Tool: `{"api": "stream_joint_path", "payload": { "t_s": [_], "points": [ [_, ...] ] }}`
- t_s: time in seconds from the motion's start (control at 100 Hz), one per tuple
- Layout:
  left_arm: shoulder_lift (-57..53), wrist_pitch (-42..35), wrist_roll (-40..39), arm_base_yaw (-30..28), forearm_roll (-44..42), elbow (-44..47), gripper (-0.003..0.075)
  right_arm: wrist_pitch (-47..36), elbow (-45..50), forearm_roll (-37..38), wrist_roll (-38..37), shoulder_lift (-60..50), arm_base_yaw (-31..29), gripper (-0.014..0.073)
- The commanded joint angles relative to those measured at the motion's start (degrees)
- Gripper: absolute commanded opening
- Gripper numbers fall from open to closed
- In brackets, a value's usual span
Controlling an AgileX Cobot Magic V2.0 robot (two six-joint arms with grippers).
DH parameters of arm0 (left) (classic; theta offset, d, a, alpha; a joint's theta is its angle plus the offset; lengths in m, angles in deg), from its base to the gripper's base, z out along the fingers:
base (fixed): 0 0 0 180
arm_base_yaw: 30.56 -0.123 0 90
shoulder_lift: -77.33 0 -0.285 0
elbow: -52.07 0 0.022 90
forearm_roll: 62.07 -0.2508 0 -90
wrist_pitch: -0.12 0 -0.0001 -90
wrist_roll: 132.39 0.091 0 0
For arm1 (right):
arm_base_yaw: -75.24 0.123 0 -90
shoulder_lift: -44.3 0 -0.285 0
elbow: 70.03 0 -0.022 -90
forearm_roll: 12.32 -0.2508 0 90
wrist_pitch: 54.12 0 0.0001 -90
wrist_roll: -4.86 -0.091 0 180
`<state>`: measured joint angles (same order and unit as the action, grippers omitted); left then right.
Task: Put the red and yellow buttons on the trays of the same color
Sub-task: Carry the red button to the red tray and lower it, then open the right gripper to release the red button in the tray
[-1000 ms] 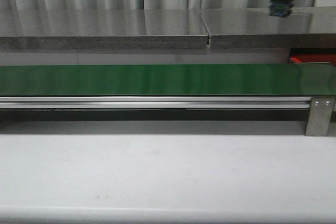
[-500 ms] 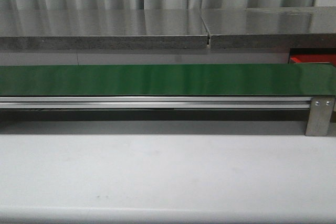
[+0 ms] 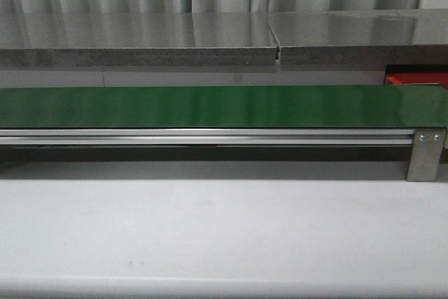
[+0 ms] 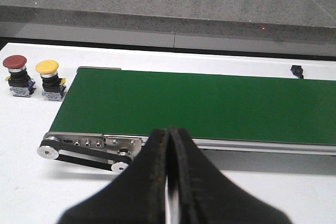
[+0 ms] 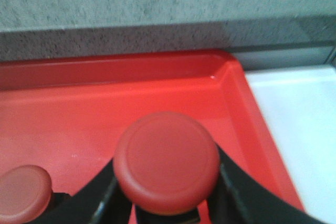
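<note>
In the right wrist view my right gripper (image 5: 167, 198) is shut on a red button (image 5: 166, 161), whose round cap fills the space between the fingers, over the red tray (image 5: 105, 108). A second red button (image 5: 23, 192) sits in the tray beside it. A sliver of the red tray (image 3: 413, 78) shows behind the belt's right end in the front view. In the left wrist view my left gripper (image 4: 169, 145) is shut with nothing in it, near the green belt (image 4: 210, 106). A red button (image 4: 16, 74) and a yellow button (image 4: 48, 78) stand beside the belt's end. No yellow tray shows.
The long green conveyor belt (image 3: 210, 106) runs across the front view on an aluminium rail with a metal bracket (image 3: 425, 153) at its right end. A grey stone ledge (image 3: 140, 40) lies behind it. A small black object (image 4: 297, 70) sits on the white table beyond the belt.
The right arm with its button, seen at the front view's top right corner one second ago, has left that view. Nothing else there has moved.
</note>
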<state>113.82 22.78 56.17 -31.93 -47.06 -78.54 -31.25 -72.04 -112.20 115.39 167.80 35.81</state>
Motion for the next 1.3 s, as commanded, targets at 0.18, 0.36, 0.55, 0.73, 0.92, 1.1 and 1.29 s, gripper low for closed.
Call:
{"api": "stream_joint_path", "payload": {
  "t_s": [0.18,0.36,0.55,0.73,0.92,1.1,1.29],
  "points": [
    [0.1,-4.1,0.1,0.4,1.0,-1.4,-0.0020,5.0,-6.6,-3.1,0.3,2.5,0.0,0.0132],
    [0.1,-4.1,0.1,0.4,1.0,-1.4,-0.0020,5.9,-7.8,-3.2,0.3,4.9,0.0,0.0132],
    [0.1,-4.1,0.1,0.4,1.0,-1.4,-0.0020,8.0,-8.6,-3.4,0.3,7.3,0.0,0.0132],
    [0.1,-4.1,0.1,0.4,1.0,-1.4,-0.0020,8.2,-8.7,-3.4,0.3,8.7,0.0,0.0132],
    [0.1,-4.1,0.1,0.4,1.0,-1.4,-0.0020,8.6,-8.7,-3.4,0.3,8.9,0.0,0.0132],
    [0.1,-4.1,0.1,0.4,1.0,-1.4,-0.0020,8.6,-8.7,-3.4,0.3,8.9,0.0,0.0155],
    [0.1,-4.1,0.1,0.4,1.0,-1.4,-0.0020,8.6,-8.7,-3.4,0.3,8.9,0.0,0.0316]
  ]
}}
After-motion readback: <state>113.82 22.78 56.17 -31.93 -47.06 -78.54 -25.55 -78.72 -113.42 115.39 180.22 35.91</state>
